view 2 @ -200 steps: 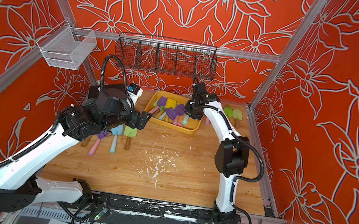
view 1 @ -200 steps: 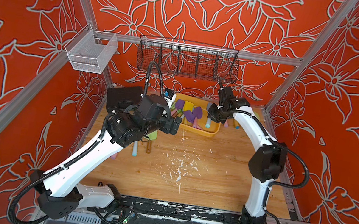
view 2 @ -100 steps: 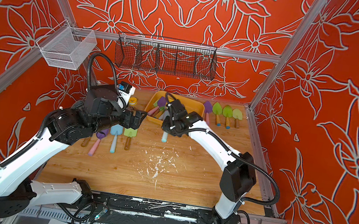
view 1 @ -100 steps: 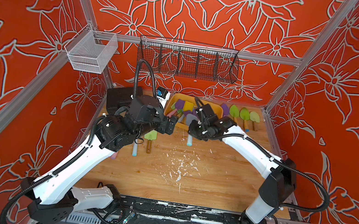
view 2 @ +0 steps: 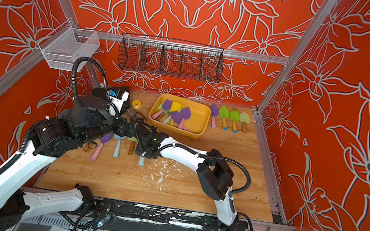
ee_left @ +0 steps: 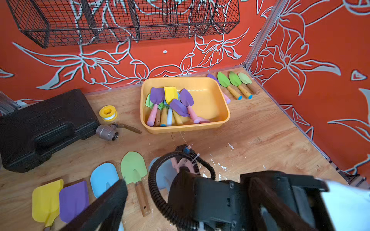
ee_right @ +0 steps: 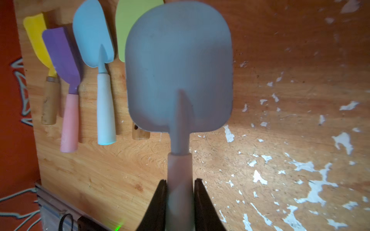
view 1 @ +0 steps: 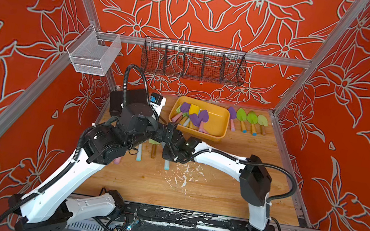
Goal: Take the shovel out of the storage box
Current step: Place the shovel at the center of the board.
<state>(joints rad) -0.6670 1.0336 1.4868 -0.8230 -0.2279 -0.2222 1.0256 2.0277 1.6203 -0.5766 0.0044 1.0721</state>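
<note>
My right gripper (ee_right: pixel 180 186) is clenched on the pale blue handle of a grey-blue shovel (ee_right: pixel 179 66). This shovel is outside the storage box (view 1: pixel 203 136), low over the wooden table (view 1: pixel 217 188), at the end of a row of shovels (ee_right: pixel 80 60) that lie there; I cannot tell if it touches the wood. The left gripper (view 2: pixel 131 128) is released, its jaws wide apart, just beside the right one. The storage box stands near the back wall and holds a pile of shovels (ee_left: pixel 172 104): three purple blades and one yellow on top, green ones under them. On the right beside the box lie four more shovels (view 1: pixel 246 119), one purple and three green. The black tool case (ee_left: pixel 44 124) is shut. A black wire basket (view 1: pixel 193 64) and a white mesh basket (view 1: pixel 93 55) hang on the rails.
</note>
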